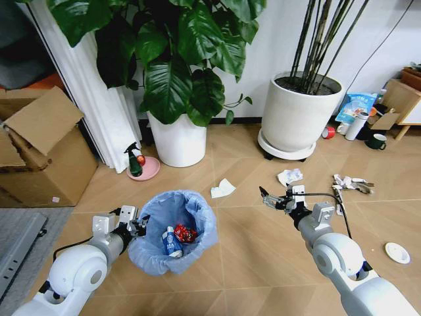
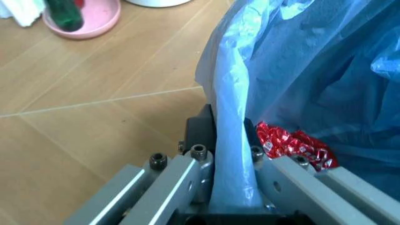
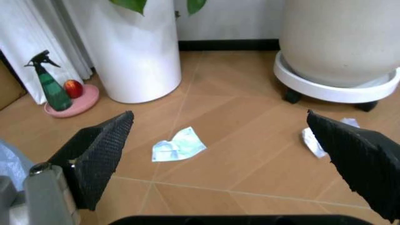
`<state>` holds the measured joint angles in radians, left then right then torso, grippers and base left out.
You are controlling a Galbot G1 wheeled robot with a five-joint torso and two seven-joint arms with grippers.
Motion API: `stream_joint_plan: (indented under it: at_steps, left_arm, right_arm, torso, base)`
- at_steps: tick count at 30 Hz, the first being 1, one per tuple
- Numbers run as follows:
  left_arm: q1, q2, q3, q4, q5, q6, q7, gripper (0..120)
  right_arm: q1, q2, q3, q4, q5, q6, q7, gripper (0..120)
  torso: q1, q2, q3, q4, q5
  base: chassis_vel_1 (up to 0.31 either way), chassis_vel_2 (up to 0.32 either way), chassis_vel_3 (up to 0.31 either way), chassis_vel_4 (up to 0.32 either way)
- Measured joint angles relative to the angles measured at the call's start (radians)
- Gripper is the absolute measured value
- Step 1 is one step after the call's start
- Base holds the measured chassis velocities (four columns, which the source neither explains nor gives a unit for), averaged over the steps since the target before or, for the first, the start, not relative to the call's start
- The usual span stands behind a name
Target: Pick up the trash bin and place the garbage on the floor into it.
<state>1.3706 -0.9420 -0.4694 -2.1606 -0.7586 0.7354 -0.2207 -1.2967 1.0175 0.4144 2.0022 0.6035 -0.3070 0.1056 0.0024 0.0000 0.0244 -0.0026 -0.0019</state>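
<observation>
The trash bin (image 1: 172,232), lined with a crinkled light-blue bag, hangs above the wooden floor before me. My left gripper (image 1: 139,224) is shut on its left rim, with the bag pinched between the fingers (image 2: 229,154). Inside lie a red wrapper (image 1: 185,232) (image 2: 293,146) and a blue-white tube (image 1: 171,242). My right gripper (image 1: 281,197) (image 3: 228,159) hovers open over the floor, to the right of the bin. Garbage on the floor: a flat white paper (image 1: 222,189) (image 3: 178,144), crumpled white paper (image 1: 289,176) (image 3: 312,138), torn printed paper (image 1: 352,184) and a white disc (image 1: 397,252).
Two big white plant pots (image 1: 177,139) (image 1: 299,113) stand at the back. A green spray bottle (image 1: 134,160) (image 3: 51,86) sits on a pink dish (image 1: 150,170). Cardboard boxes (image 1: 39,155) are at the left. Cups and clutter (image 1: 368,125) are at the far right.
</observation>
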Motion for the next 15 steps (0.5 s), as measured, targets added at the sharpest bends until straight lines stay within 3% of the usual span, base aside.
stream_joint_plan:
  at_steps: [15]
  left_arm:
    - [0.024,-0.006,0.004,-0.021,0.017,0.000,0.000,0]
  right_arm:
    - [-0.022,0.017,0.005,-0.010,-0.022,0.044,-0.014,100]
  torso:
    - [0.000,0.000,0.000,-0.0001,-0.0001]
  base:
    - [-0.129,-0.121,0.129,0.117]
